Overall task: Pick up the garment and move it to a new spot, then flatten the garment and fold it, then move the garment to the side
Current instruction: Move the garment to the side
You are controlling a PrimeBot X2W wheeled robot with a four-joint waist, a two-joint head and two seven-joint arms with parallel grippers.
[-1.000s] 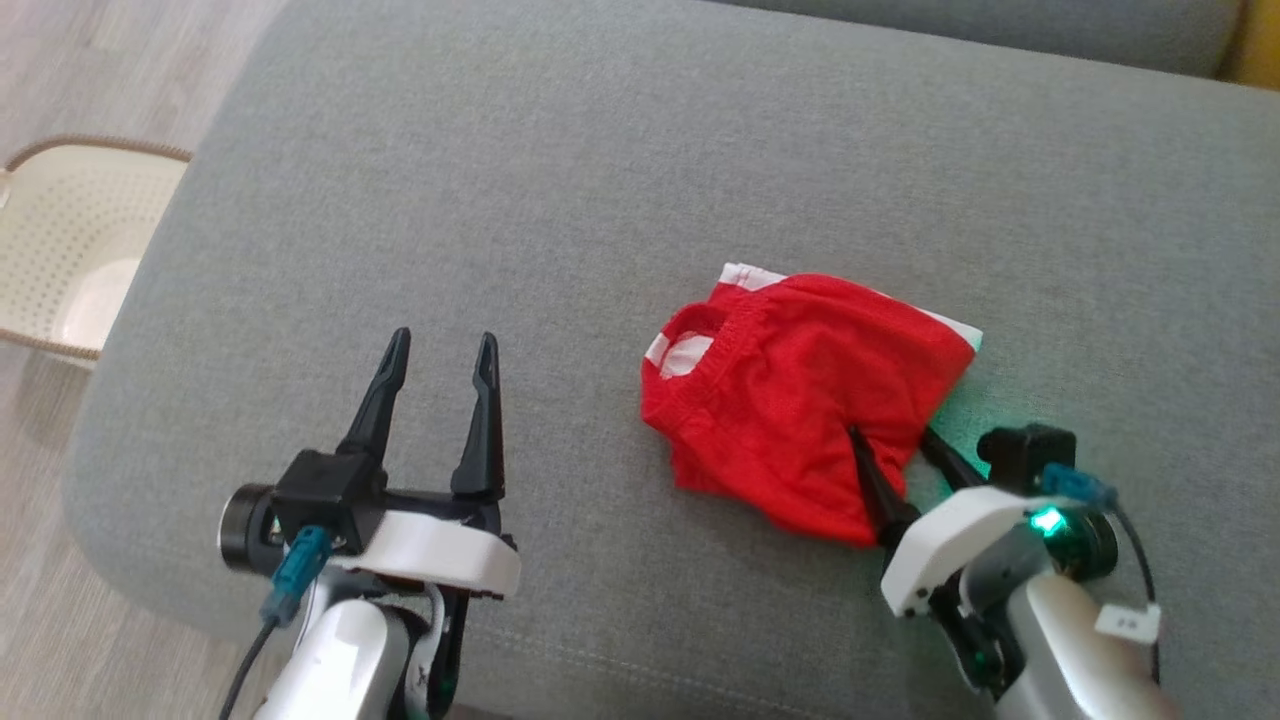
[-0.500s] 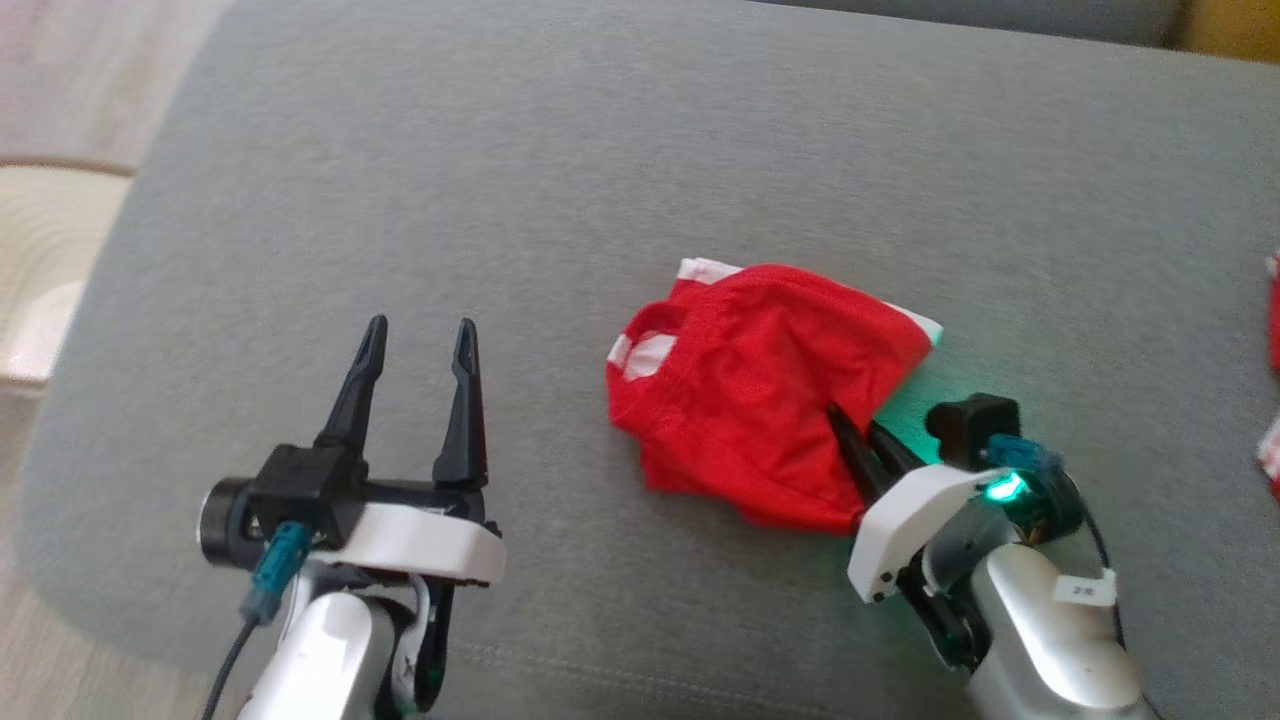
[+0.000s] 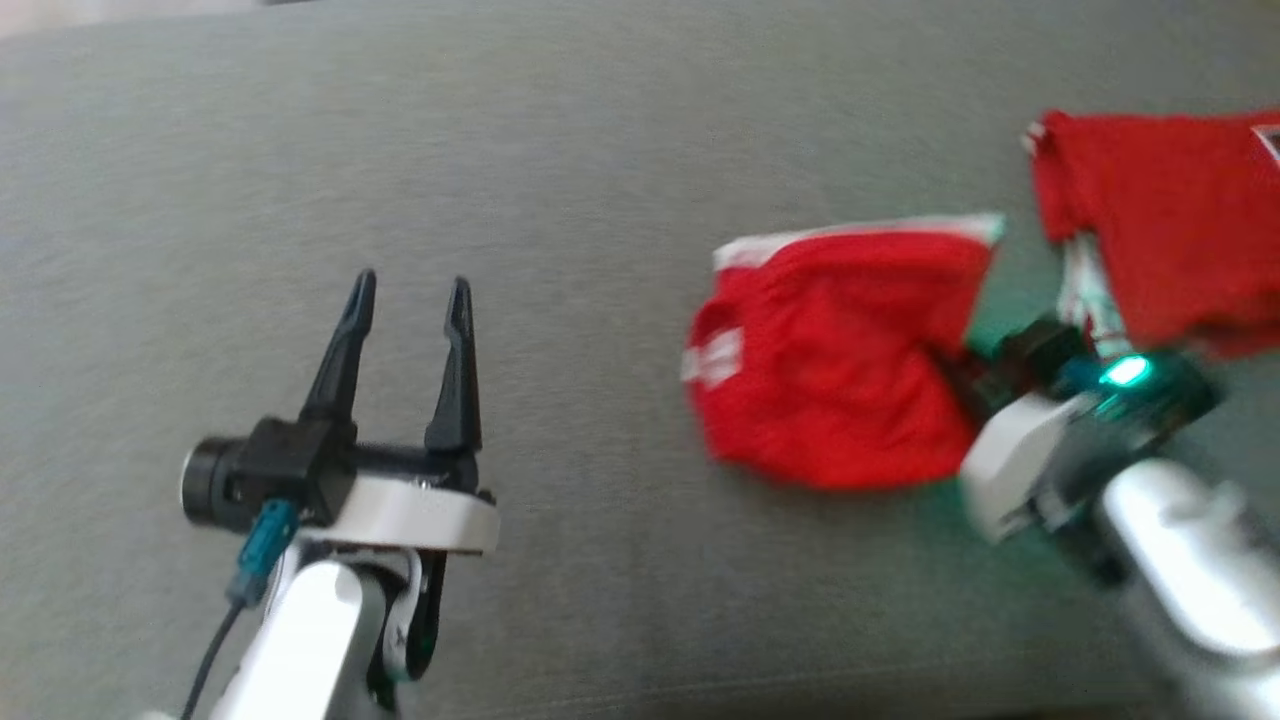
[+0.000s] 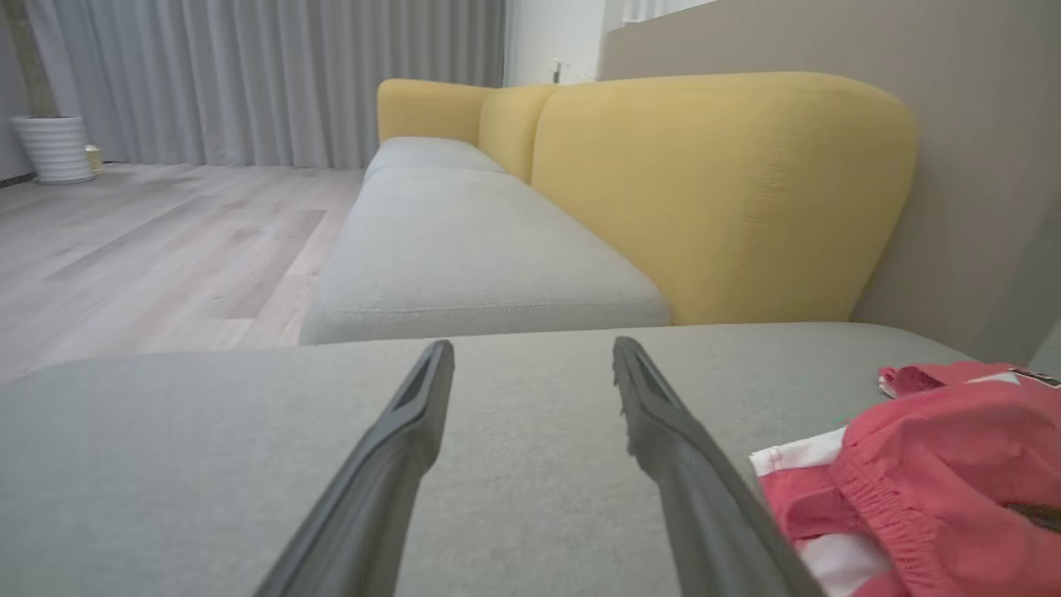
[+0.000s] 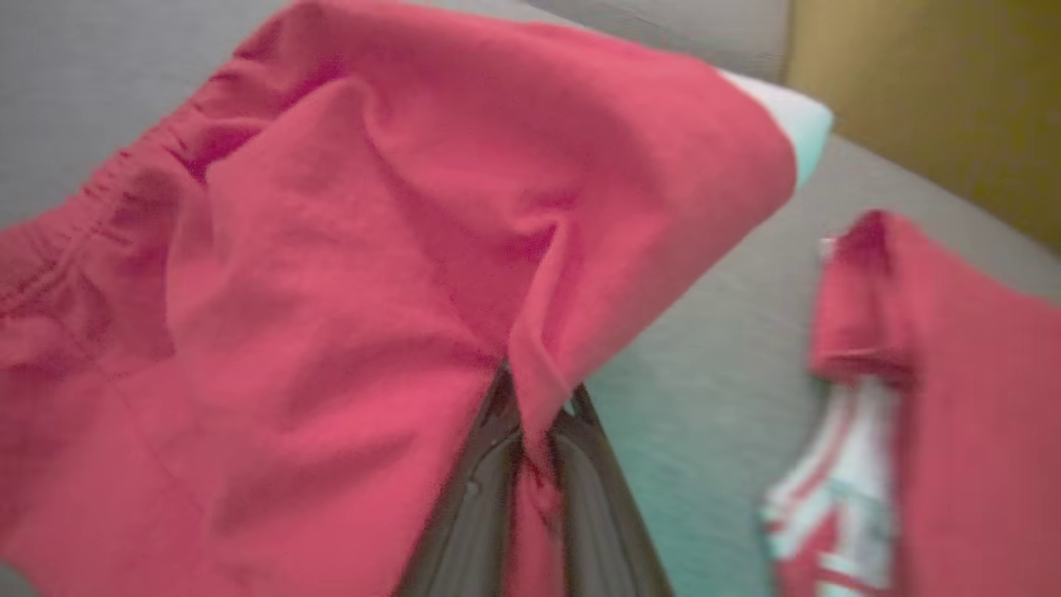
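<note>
On the grey sofa seat (image 3: 600,150), yellow backrest (image 4: 721,191) behind, your red garment (image 3: 830,370) lies right of centre, long axis left-right. Second red garment (image 3: 1170,220) sits near, farther right. Your right hand (image 5: 535,431) is pinched on the near-right fold. Left hand (image 3: 411,285) hovers wide, well apart.

Seating: a grey sofa cushion (image 3: 560,150) lies in the foreground, its surface even. A second grey cushion (image 4: 472,257) continues beyond it. Yellow backrests (image 4: 721,191) stand along the seats against a beige wall (image 4: 961,149). Floor (image 4: 149,240): pale wood planks. Grey curtains (image 4: 265,75) hang full length at the far end. A white ribbed pot (image 4: 54,148) stands beside them.
</note>
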